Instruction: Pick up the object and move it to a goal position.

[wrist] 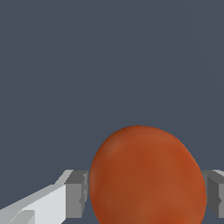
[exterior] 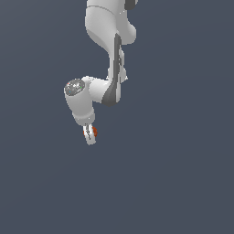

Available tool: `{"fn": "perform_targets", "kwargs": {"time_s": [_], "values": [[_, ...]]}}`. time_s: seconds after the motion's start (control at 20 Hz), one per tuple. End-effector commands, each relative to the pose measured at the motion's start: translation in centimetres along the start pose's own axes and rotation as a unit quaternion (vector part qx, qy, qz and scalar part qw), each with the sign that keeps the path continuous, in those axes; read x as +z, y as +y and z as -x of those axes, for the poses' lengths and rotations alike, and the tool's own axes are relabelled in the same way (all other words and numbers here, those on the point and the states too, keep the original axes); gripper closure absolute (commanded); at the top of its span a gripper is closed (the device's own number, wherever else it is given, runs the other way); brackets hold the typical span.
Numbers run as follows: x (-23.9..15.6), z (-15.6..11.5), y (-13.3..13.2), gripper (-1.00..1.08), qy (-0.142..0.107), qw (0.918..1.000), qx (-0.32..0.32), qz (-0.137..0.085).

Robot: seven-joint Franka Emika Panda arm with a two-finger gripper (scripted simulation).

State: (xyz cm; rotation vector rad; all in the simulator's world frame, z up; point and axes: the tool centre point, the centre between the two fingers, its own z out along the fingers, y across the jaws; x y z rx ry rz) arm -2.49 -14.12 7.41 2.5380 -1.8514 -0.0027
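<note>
Item: orange-red ball (wrist: 148, 177), sitting between the finger pads (wrist: 77, 194) of our gripper (exterior: 91, 135), which appear pressed against its two sides; we judge the grasp made, carrying to the unmarked goal comes next, calling for steady grip.

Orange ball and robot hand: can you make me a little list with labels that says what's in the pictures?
ball: orange-red ball, round, slightly mottled
where: between the two gripper fingers
gripper: gripper white, pointing down, shut on the ball
contact: both grey pads sit against the ball's sides in the wrist view
arm: white arm reaching down from the exterior view's top
background: plain dark grey-blue, no goal marker visible
</note>
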Motion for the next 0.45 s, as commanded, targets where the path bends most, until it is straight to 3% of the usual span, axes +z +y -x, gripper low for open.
{"fn": "perform_targets", "kwargs": {"time_s": [0.0, 0.4], "values": [[-0.6, -1.5, 1.3, 1.08, 0.0, 1.0, 0.0, -0.001], [-1.4, -3.6, 3.0, 1.08, 0.0, 1.0, 0.0, -0.001]]}}
